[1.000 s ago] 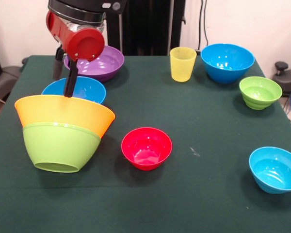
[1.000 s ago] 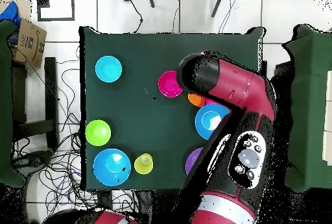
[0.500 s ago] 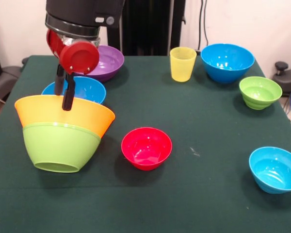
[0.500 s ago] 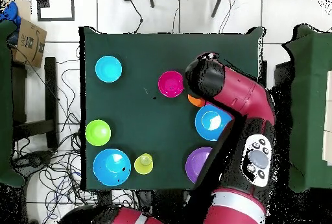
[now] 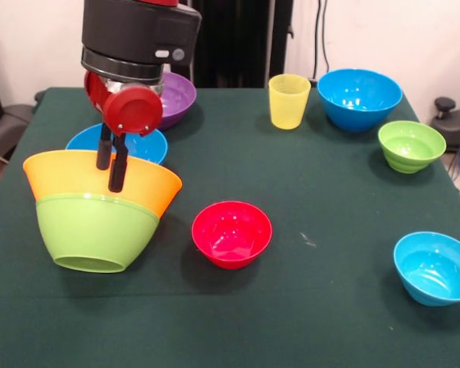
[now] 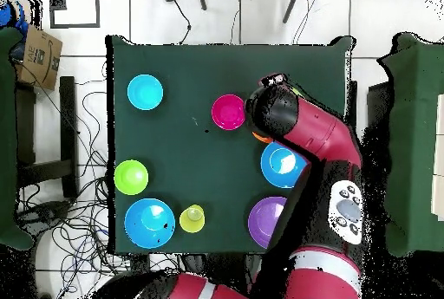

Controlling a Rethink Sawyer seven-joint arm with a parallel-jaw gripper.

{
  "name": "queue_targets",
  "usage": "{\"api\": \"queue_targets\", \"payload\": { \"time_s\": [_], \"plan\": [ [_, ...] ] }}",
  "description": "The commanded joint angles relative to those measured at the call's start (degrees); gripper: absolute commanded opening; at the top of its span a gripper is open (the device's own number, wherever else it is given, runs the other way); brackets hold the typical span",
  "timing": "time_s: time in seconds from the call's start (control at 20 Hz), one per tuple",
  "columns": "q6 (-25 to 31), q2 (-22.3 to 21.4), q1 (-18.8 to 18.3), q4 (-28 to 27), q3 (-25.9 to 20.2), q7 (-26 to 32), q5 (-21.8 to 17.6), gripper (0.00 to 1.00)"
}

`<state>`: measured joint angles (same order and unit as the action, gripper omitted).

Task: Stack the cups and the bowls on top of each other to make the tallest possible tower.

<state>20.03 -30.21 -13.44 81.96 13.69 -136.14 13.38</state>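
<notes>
Front view: we find the tool (image 5: 113, 169) spread, gripping nothing, above the glossy orange bowl (image 5: 100, 178) nested on the lime-green bowl (image 5: 92, 234) at the surface's left. Overhead view: six bowls and the translucent yellow cup (image 6: 192, 218) remain unstacked.

I'm looking at a robotics lab: around the green-clothed table (image 6: 156, 61), loose cables (image 6: 74, 183) are trailing over a white tiled floor (image 6: 243, 18), a cardboard box (image 6: 39, 53) is sitting off 1 corner, and 2 more green-covered tables (image 6: 416, 139) are flanking it.
</notes>
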Motion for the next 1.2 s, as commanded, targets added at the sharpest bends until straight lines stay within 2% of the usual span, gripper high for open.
{"api": "queue_targets", "payload": {
  "time_s": [0.05,0.25,0.3,0.45,0.55,0.95,1.2],
  "plan": [
    [-3.1,-0.5,0.1,5.7,-8.6,-5.4,0.4,1.00],
    [-1.5,-0.8,0.6,5.7,-7.7,-5.8,0.7,1.00],
    [0.5,-1.3,1.3,5.7,-6.8,-6.2,1.0,1.00],
    [11.8,-3.1,4.9,3.3,-1.2,-8.2,0.9,1.00],
    [16.5,-3.4,5.6,2.0,0.0,-8.7,1.0,1.00],
    [20.7,-3.7,6.4,0.8,1.5,-8.6,0.9,1.00],
    [20.4,-4.1,6.5,1.6,1.7,-8.3,0.9,1.00]
  ]
}}
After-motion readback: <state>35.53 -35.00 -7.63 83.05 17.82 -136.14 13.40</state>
